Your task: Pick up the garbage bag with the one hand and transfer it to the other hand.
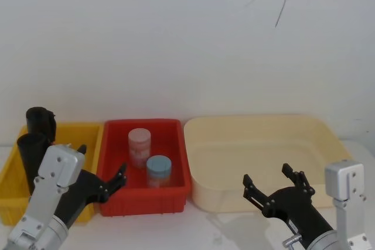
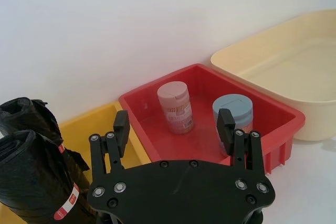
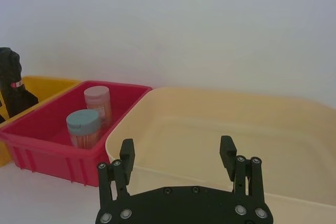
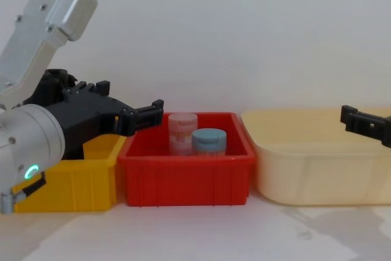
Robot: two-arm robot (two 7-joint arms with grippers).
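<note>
Two black garbage bag rolls stand upright in the yellow bin [image 1: 88, 128] at the far left: one at the back [image 1: 40, 121] and one nearer [image 1: 29, 151]. In the left wrist view the nearer roll [image 2: 31, 174] carries a red-and-white label band. My left gripper [image 1: 102, 165], on the arm with the green light, hovers open over the seam between the yellow and red bins, just right of the rolls and not touching them. It holds nothing [image 2: 174, 127]. Open and holding nothing too, my right gripper [image 1: 269, 180] hangs in front of the cream tub.
A red bin [image 1: 176, 194] in the middle holds a pink jar [image 1: 139, 144] and a blue-lidded jar [image 1: 159, 168]. A large cream tub [image 1: 258, 122] sits at the right. A white wall rises close behind the bins. Bare white table lies in front.
</note>
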